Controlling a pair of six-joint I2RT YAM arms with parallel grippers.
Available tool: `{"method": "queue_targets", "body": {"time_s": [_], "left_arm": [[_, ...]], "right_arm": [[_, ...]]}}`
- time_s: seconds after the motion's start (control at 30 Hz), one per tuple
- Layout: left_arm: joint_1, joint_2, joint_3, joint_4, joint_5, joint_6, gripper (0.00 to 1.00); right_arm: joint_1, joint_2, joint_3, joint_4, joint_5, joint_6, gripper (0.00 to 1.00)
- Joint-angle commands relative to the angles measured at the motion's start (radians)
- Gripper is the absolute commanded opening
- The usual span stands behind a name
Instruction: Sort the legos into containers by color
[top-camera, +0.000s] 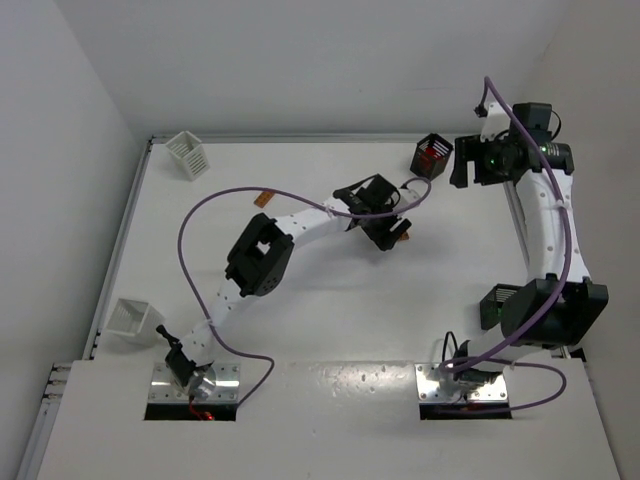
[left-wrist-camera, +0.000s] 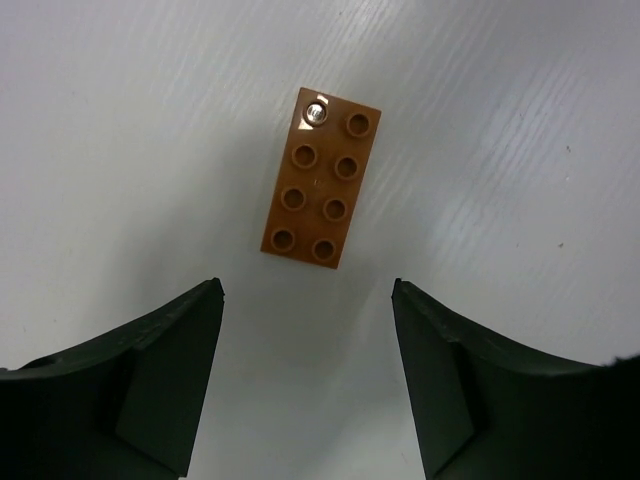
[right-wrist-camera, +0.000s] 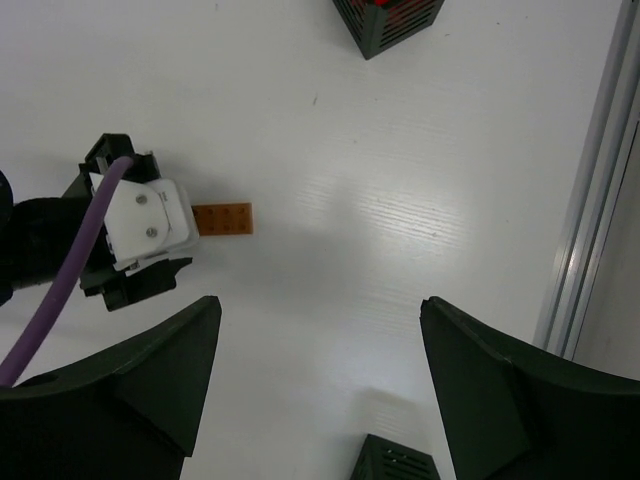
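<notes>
No text, label, brand, number or sign can be read in any view; the orange-brown plate (left-wrist-camera: 321, 178) just ahead of the left gripper (left-wrist-camera: 307, 288) shows only plain studs, with any embossing too small to tell.

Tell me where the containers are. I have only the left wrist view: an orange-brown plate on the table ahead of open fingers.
Observer: A black basket holding red pieces stands by the far edge, to the right of the left gripper.
Operator: Describe the table's left side.
Observer: One white basket stands in the far left corner; another white basket stands at the left edge, toward the near side.
Operator: Report the right gripper.
Observer: The right gripper is open, holds nothing, and is close to the black basket.
</notes>
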Motion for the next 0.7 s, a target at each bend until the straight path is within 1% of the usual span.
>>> {"method": "queue_targets", "body": {"time_s": [0.0,0.07,0.17,0.27,0.37,0.53,0.63,0.67], "left_arm": [[-0.033,0.022,0.055,0.017,-0.016,0.022,0.73],[-0.033,0.041,0.075,0.017,-0.016,0.022,0.73],[-0.033,0.08,0.105,0.017,0.051,0.048,0.73],[-0.033,0.107,0.131,0.017,0.051,0.048,0.76],[-0.042,0.149,0.171,0.017,0.062,0.048,0.76],[-0.042,0.177,0.197,0.017,0.062,0.048,0.76],[-0.042,0.197,0.197,0.008,0.071,0.057,0.71],[-0.042,0.197,0.197,0.008,0.071,0.057,0.65]], "right_arm": [[-0.022,-0.031,0.028,0.015,-0.027,0.026,0.81],[-0.022,-0.022,0.037,0.015,-0.037,0.035,0.81],[-0.031,-0.022,0.046,0.025,-0.046,0.044,0.81],[-0.04,-0.022,0.046,0.025,-0.046,0.044,0.81],[-0.051,-0.022,0.055,0.025,-0.046,0.044,0.81],[-0.06,-0.031,0.055,0.025,-0.046,0.053,0.81],[-0.07,-0.031,0.055,0.025,-0.046,0.053,0.81],[-0.079,-0.031,0.055,0.025,-0.046,0.053,0.81]]}}
